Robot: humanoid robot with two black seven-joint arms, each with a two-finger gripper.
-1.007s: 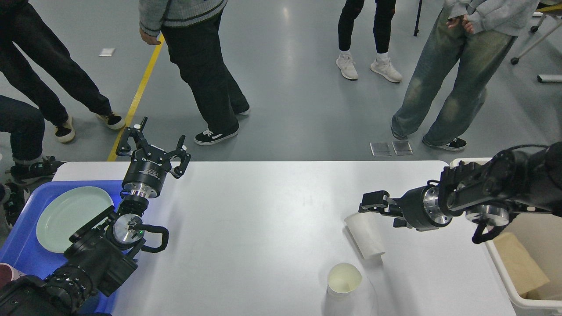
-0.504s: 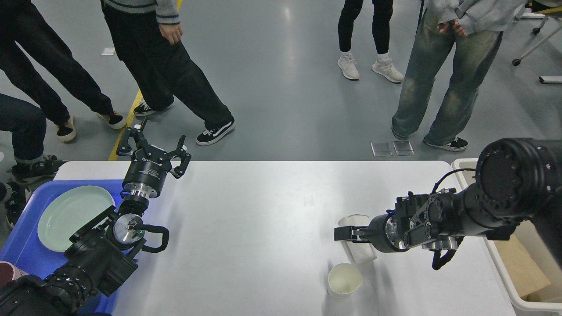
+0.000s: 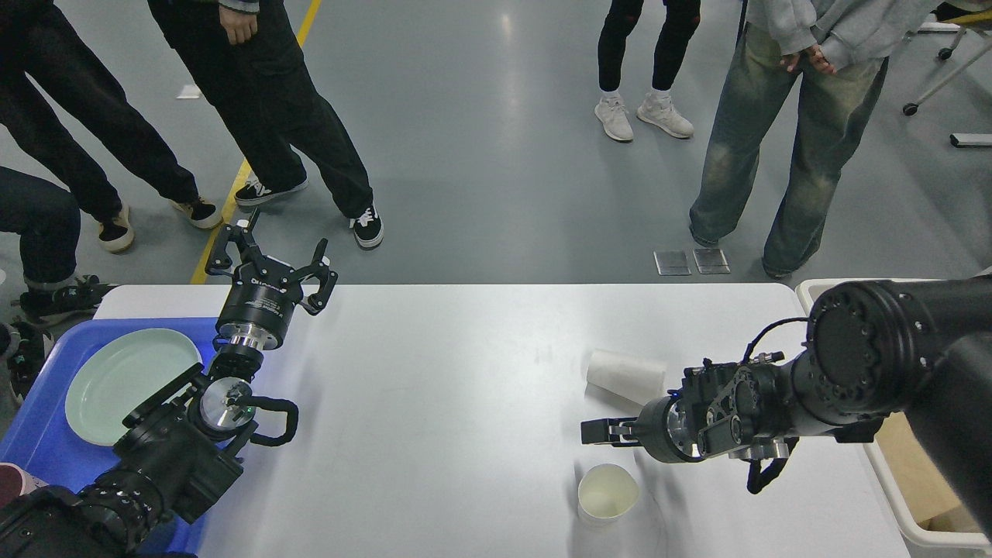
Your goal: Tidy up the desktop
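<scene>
the white counter (image 3: pixel 434 403) spans my view, grey floor (image 3: pixel 496 155) and standing people beyond. my left hand (image 3: pixel 271 260) hangs spread open above it; my right hand (image 3: pixel 597 432), low by the white cups, can't tell.

The only lettering in view is a small white brand mark on the black body of the left claw (image 3: pixel 270 260), standing at the far left of the bench (image 3: pixel 465 387); it is too small and blurred to read.

Left claw (image 3: pixel 273 252) spread — right claw (image 3: pixel 601 432) unclear.
</scene>
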